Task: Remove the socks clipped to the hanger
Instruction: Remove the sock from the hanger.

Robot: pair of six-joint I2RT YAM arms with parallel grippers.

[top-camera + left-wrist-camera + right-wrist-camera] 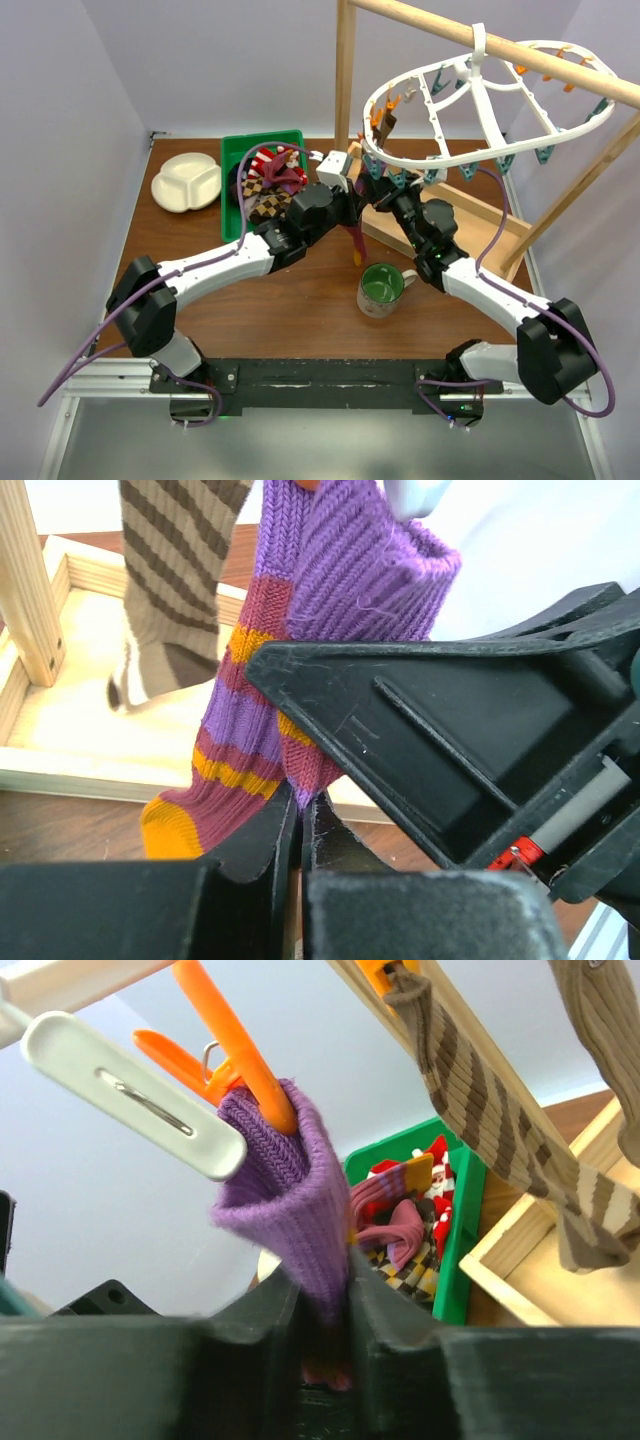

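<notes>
Pinching the purple sock with the right claw just under the orange clip; holding the left claw pressed together farther under that clip, against the sock.

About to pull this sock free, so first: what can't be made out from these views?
- Top external: where the purple ribbed knit sock meets its orange plastic clip, covered by both arms' wrists.
- Left wrist: that clip, cut off by the top edge. The right end effector's black body blocks much of what is right of the sock.
- Right wrist: the sock below the pinch, hidden by that end effector's own fingers.
</notes>
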